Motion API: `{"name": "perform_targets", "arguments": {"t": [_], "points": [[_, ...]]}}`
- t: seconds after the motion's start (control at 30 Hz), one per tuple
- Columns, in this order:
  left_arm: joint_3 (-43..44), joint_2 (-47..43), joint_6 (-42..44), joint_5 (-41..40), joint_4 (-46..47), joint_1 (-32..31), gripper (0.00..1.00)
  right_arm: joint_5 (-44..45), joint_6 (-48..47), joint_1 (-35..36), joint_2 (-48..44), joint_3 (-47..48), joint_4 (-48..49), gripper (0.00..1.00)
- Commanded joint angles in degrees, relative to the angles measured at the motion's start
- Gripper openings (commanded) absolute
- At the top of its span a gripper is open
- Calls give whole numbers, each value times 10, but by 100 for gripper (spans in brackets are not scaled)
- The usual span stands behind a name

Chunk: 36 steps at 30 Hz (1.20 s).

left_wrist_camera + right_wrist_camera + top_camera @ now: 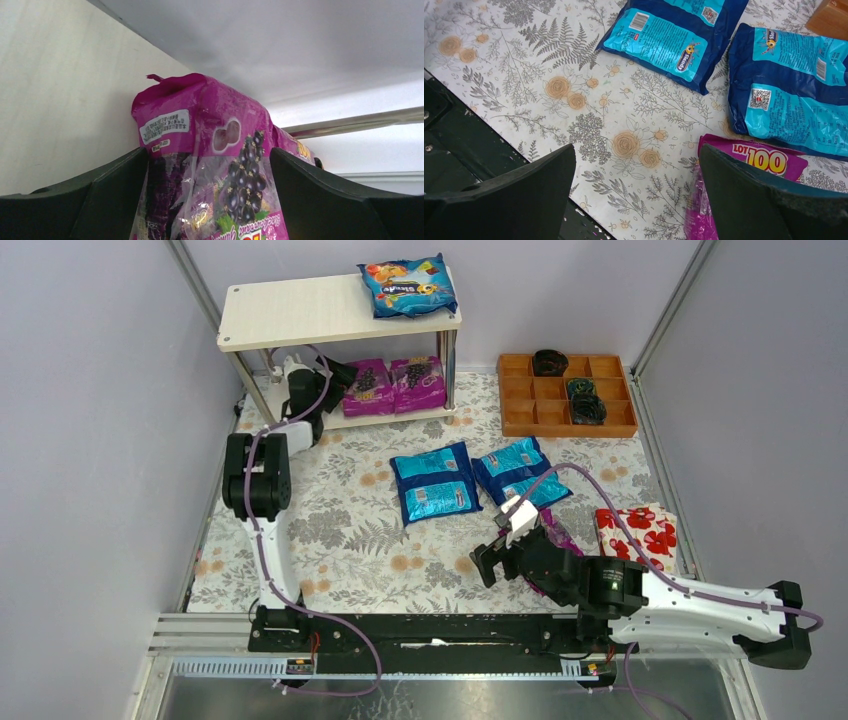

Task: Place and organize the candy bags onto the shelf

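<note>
- The purple bag sits on the shelf's lower board near its middle, just beside a second purple bag toward the right end.
- My left end effector straddles it, jaws wide; I cannot tell whether they pinch it.
- I'd spread fully, then back straight out over the front edge so nothing drags.
- My right end effector hangs spread above the tabletop, near a third purple bag.

Three candy bags on shelf (one on top, two below).
</note>
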Motion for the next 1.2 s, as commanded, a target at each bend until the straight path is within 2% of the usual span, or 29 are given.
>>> {"name": "perform_targets", "arguments": {"t": [0.0,0.23,0.47,0.6,0.7,0.93,1.0,1.1,1.17], "points": [[19,-7,-1,43,53,-14,98,-6,9,2,6,23,16,100],[18,-75,38,3,-100,-1,99,-7,16,2,-10,17,18,100],[-89,-214,38,-4,-185,7,99,2,21,2,1,21,14,100],[-190,-309,-11,65,-159,7,99,8,35,2,19,20,16,100],[-226,-356,-16,137,-159,1,99,11,43,2,34,20,19,100],[-211,-440,111,216,-286,-58,99,31,52,2,84,35,21,100],[-194,-453,157,227,-313,-79,99,60,66,2,103,42,12,100],[-167,-461,229,222,-349,-111,99,165,135,-4,134,61,-46,100],[-159,-457,245,235,-354,-122,99,171,171,-36,150,70,-75,100]]}}
